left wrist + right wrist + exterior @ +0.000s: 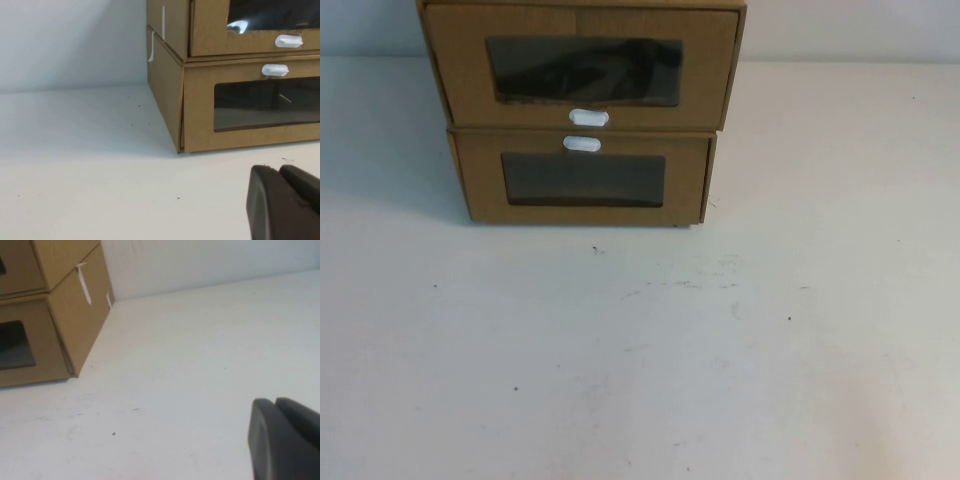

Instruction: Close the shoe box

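The shoe box point(580, 70) is the upper of two stacked brown boxes at the back of the table. It has a clear window and a white pull tab point(588, 117) below it. It also shows in the left wrist view point(210, 30). How far its drawer stands out I cannot tell. My left gripper point(276, 169) is shut and empty, low over the table in front of the boxes' left corner. My right gripper point(274, 401) is shut and empty, over the table off the boxes' right side point(65, 255). Neither gripper shows in the high view.
The lower brown box point(582, 180) has its white tab point(582, 144) above its window and bears the shoe box. The white table point(640, 350) stretches in front of the boxes and to both sides. A pale wall point(70, 40) stands behind.
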`<action>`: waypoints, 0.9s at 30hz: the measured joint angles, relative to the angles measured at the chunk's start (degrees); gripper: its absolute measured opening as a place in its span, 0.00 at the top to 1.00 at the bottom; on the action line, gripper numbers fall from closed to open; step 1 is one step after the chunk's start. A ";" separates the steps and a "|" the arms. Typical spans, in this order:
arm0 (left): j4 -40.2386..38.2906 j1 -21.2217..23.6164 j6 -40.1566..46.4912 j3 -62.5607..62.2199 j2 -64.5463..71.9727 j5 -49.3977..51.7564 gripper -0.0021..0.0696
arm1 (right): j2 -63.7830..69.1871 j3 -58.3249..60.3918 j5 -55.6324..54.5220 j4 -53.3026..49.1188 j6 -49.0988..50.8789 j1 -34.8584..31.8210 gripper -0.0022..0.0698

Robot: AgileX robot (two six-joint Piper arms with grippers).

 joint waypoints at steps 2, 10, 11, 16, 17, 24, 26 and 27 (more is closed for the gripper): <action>0.00 0.00 0.00 0.00 0.00 0.00 0.97 | -0.10 0.00 0.64 0.00 0.00 -0.67 0.99; 0.00 0.00 -0.11 0.00 0.00 0.08 0.97 | -0.10 0.00 1.62 0.00 0.00 -1.42 0.99; 0.00 0.00 -0.11 0.00 0.00 0.08 0.97 | -0.10 0.00 2.02 0.00 0.00 -1.42 0.99; 0.00 0.00 -0.11 0.00 0.00 0.08 0.97 | -0.10 0.00 4.50 0.33 -1.60 -1.42 0.99; 0.00 0.00 -0.11 0.00 0.00 0.08 0.97 | -0.10 0.00 5.13 1.32 -3.82 -1.42 0.99; 0.00 0.00 -0.11 0.00 0.00 0.08 0.97 | -0.10 0.00 10.19 10.88 -16.78 -1.42 0.99; 0.00 0.00 -0.11 0.00 0.00 0.08 0.97 | -0.10 0.00 10.18 11.55 -17.21 -1.42 0.99; 0.00 0.00 -0.11 0.00 0.00 0.08 0.97 | -0.10 0.00 10.22 11.82 -17.42 -1.42 0.99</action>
